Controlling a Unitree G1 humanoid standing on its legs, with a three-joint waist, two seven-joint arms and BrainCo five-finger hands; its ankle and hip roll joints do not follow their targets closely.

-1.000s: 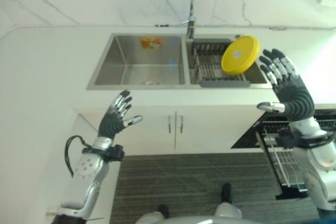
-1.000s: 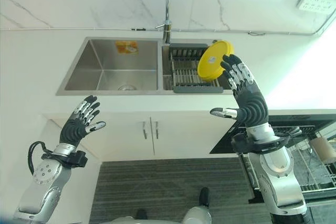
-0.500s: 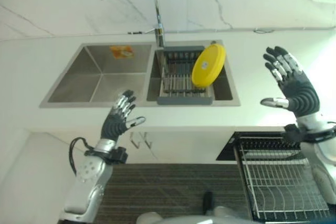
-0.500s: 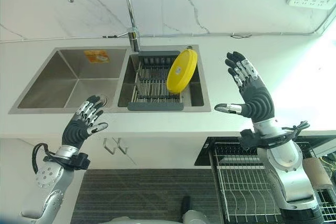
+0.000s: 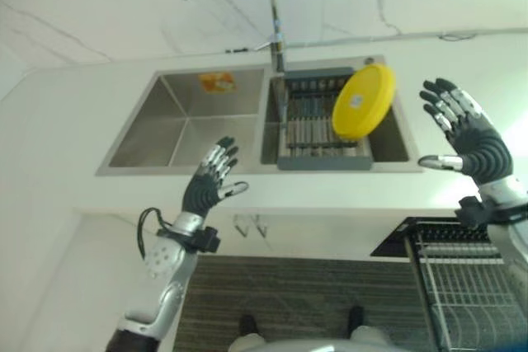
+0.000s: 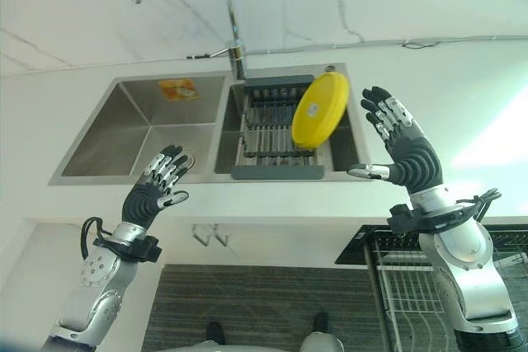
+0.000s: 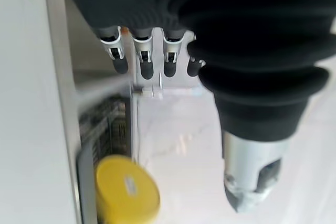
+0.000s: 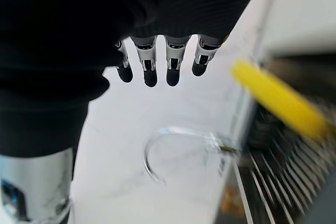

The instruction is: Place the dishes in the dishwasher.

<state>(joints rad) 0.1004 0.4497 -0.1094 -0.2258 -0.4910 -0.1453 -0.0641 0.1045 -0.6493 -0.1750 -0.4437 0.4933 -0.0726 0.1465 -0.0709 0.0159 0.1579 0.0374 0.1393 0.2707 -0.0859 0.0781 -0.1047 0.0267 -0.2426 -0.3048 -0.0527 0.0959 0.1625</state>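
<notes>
**Both hands empty; plate in sink rack**

Right hand (image 6: pixel 410 162) is raised over the white countertop (image 6: pixel 445 96), fingers spread, holding nothing. Left hand (image 6: pixel 153 195) likewise, near the counter's front edge. Yellow plate (image 6: pixel 320 110) leans tilted in the drying rack (image 6: pixel 272 133) inside the steel sink (image 6: pixel 148 129). Marble wall behind; dishwasher rack (image 6: pixel 412 286) pulled out below.

White counter (image 6: pixel 462 96) holds steel double sink (image 6: pixel 148 125)

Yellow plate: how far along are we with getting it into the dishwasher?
Nothing is loaded yet. The yellow plate leans in the sink rack, untouched. The right hand is open beside it, holding nothing; the left hand is open too. Left: grasp the plate and carry it to the dishwasher rack.
</notes>
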